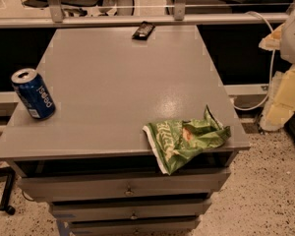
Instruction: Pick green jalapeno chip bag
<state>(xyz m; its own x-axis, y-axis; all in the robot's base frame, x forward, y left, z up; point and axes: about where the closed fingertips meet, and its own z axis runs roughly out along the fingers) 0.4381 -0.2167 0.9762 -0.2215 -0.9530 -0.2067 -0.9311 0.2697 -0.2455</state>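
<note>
The green jalapeno chip bag point(186, 138) is a crumpled light-green foil bag with white lettering and a small reddish picture. It lies at the front right of the grey table top point(123, 77), and its left corner hangs over the front edge. My gripper point(284, 97), pale yellow and white, is at the right edge of the view. It is beyond the table's right side, apart from the bag and to the right of it.
A blue soda can point(33, 93) stands upright near the table's left edge. A small dark flat wrapper point(143, 30) lies at the far edge. Drawers point(128, 188) sit under the top. A white cable point(271, 68) hangs at the right, and a metal rail point(137, 19) runs behind.
</note>
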